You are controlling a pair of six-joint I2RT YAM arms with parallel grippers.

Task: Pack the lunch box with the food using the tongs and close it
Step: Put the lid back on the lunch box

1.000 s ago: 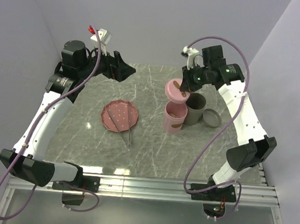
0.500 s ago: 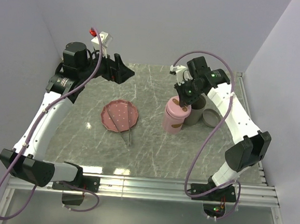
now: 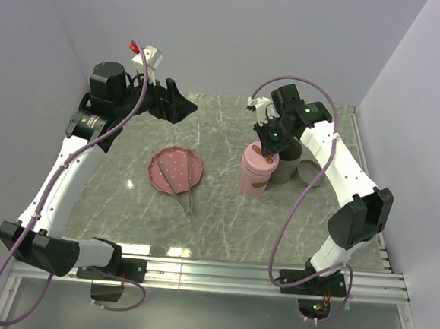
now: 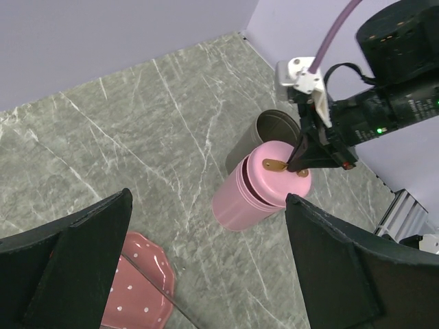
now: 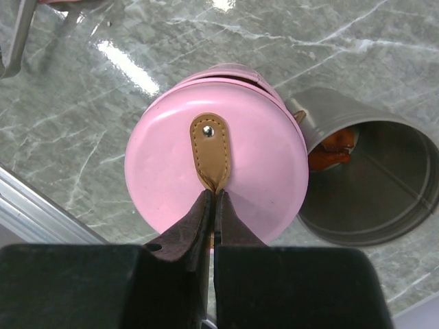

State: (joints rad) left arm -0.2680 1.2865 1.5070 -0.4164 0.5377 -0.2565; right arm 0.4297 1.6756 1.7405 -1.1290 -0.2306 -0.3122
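Now the right tool (image 5: 211, 195) pinches the strap (image 5: 210, 154) atop the upright lunch box (image 3: 256, 175); left tool (image 4: 209, 199) gapes; tongs (image 3: 178, 188) slant off the plate (image 3: 156, 167), joined end nearest.

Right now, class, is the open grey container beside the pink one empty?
No: orange-red food lies inside the grey container, near its wall beside the pink container.

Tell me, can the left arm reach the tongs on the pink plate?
Probably yes. The left arm's fingers are open and empty, up behind the plate, and nothing lies over the tongs.
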